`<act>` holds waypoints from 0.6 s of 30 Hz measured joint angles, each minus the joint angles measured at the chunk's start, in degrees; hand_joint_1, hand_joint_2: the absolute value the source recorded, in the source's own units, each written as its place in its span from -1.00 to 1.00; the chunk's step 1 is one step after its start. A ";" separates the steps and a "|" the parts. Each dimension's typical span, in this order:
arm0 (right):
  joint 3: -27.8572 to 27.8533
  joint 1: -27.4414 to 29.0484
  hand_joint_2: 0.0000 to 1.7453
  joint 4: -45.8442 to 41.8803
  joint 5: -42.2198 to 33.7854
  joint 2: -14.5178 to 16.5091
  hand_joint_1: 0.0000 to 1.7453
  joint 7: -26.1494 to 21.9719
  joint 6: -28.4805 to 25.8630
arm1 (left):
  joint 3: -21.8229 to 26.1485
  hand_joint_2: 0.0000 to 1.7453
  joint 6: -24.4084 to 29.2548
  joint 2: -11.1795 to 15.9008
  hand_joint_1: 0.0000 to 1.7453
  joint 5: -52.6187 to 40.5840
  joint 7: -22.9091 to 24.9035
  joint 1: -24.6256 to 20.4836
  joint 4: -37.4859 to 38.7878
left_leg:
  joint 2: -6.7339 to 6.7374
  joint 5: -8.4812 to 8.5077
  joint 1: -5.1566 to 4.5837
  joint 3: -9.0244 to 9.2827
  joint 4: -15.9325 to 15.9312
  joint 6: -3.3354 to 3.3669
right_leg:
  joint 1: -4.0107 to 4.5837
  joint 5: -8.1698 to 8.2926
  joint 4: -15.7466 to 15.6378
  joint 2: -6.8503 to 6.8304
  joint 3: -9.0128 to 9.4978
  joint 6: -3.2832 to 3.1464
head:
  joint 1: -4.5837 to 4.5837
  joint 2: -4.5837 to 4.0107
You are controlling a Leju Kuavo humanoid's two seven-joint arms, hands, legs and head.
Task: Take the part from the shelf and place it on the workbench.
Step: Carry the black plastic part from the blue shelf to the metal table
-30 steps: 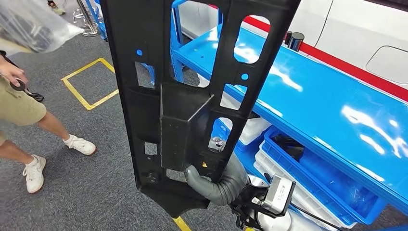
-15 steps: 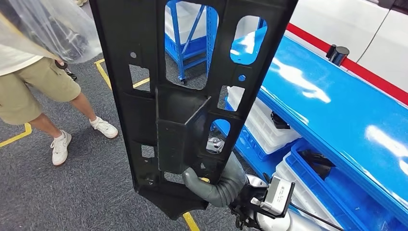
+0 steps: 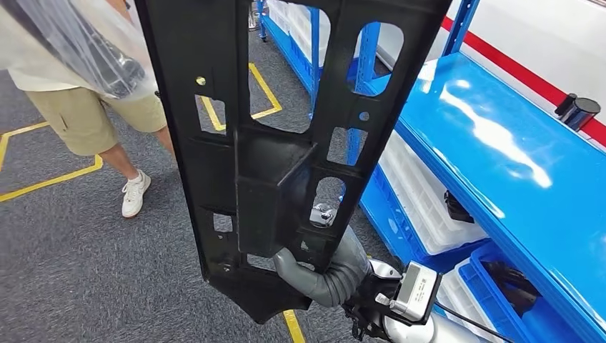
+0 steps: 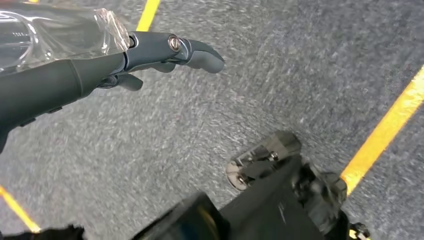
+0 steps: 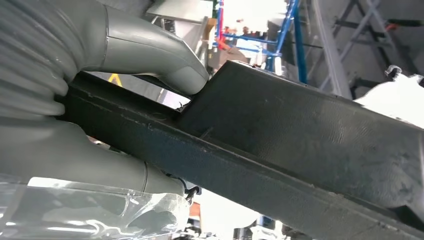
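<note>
Right hand (image 3: 321, 275) grips a long black plastic panel with cut-outs (image 3: 286, 143) upright; blue metal shelf (image 3: 500, 164) beside it, a person (image 3: 93, 100) beyond; left hand (image 4: 100, 65) open over grey carpet (image 4: 280, 75)

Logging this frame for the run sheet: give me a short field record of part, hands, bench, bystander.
part: black panel, held upright, off any surface
right hand: grips the panel's lower edge
left hand: holds nothing, fingers extended, over grey carpet
bench: blue workbench on the robot's right
bystander: person at left with a clear plastic bag
</note>
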 joint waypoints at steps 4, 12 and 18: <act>0.00 0.08 1.00 -0.15 0.00 -0.02 1.00 0.02 0.00 | 0.05 1.00 0.09 -0.05 -1.00 0.02 0.04 -0.76 -0.01 | 4.75 -5.24 0.03 -8.05 14.91 -0.83 | 0.38 -0.96 -0.04 -3.27 0.99 -0.66 | -0.27 0.00; 0.00 0.04 1.00 -0.32 0.01 -0.03 1.00 0.15 -0.01 | 0.01 1.00 0.18 0.01 -1.00 -0.14 0.30 -0.21 0.02 | 9.89 3.45 -2.24 -1.29 -1.80 1.71 | 1.07 -3.14 -0.39 -7.99 3.36 0.25 | -0.36 0.00; 0.00 0.01 1.00 -0.55 0.05 -0.09 1.00 0.19 -0.01 | -0.01 1.00 0.20 -0.04 -1.00 -0.21 0.31 -0.08 0.02 | 5.48 3.48 -1.01 0.44 -3.26 2.71 | 0.72 -8.72 12.31 -2.62 -2.61 1.38 | -0.17 0.00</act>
